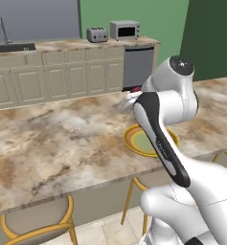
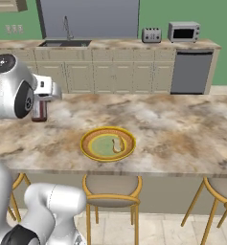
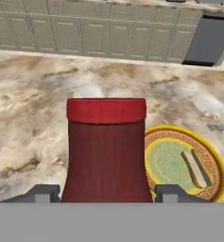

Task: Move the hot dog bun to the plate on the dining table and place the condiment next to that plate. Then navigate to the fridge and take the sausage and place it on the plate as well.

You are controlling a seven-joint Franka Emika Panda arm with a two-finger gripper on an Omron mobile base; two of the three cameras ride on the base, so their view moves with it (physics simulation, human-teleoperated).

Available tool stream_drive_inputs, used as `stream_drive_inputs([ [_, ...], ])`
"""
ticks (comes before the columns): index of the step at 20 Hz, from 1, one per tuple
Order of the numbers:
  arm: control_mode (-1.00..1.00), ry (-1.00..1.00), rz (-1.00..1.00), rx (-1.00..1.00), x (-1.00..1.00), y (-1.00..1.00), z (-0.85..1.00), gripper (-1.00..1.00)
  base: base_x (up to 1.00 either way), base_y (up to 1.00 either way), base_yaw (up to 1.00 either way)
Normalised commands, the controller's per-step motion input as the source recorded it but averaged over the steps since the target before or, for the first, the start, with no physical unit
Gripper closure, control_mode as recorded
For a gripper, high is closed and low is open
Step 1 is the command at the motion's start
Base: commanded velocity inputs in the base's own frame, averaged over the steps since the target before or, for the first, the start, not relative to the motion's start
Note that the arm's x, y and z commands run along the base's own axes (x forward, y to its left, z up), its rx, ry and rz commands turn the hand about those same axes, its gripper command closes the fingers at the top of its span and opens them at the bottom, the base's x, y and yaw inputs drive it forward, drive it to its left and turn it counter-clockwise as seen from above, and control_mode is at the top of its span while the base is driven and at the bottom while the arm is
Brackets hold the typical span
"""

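Your end effector is clamped on the condiment, one finger each side, bottle upright over the counter. Plate sits just beside it w/ hot dog bun on it.

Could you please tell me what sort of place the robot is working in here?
A home kitchen, rendered: a counter with a sink, a toaster and a microwave over cream cabinets, plus a marbled dining table with yellow-framed bar stools.

One plate, one bun (lying on it), one condiment bottle, three stools, one toaster, one microwave
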Motion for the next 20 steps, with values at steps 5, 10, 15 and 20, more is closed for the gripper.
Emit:
stream_drive_inputs([
  [5, -1.0, -0.02, 0.02, 0.0, 0.37, 0.22, -0.81, 1.0, 0.0, 0.0, 0.0],
  [10, -1.0, -0.16, 0.0, 0.0, 0.26, 0.09, -0.61, 1.0, 0.0, 0.0, 0.0],
  [15, -1.0, -0.1, -0.03, 0.0, 0.37, 0.01, -0.49, 1.0, 0.0, 0.0, 0.0],
  [20, -1.0, -0.06, -0.06, 0.0, 0.14, 0.0, -0.4, 1.0, 0.0, 0.0, 0.0],
])
